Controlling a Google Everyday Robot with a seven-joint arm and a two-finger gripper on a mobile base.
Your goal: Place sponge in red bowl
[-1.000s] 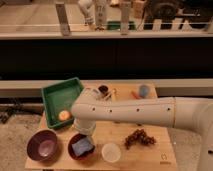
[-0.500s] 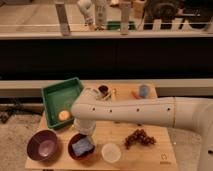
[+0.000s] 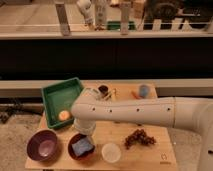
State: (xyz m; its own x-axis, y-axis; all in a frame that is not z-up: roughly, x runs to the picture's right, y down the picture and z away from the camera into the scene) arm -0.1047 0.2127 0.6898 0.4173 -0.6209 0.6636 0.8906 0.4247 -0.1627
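Looking at the fingers: you cannot tell whether they are spread or pressed together, since the arm's own bulk hides them.
Gripper [image 3: 86,134]: it hangs at the end of the thick white arm [image 3: 145,111], just above the round dark red bowl [image 3: 80,148].
Sponge: you see the small light-blue rectangular sponge [image 3: 82,146] lying inside that red bowl, directly below the gripper.
Bowl's neighbours: the round purple bowl with a pale inside [image 3: 42,145] sits to its left, and the small whitish translucent bowl [image 3: 111,152] to its right.
Further out: a dark bunch of grapes [image 3: 140,137] lies right of the whitish bowl; a green rectangular tray [image 3: 56,95] holding a small orange fruit [image 3: 63,115] stands behind the bowls.
Far edge: a blue cup [image 3: 144,90] stands near the back of the light wooden table [image 3: 150,155].
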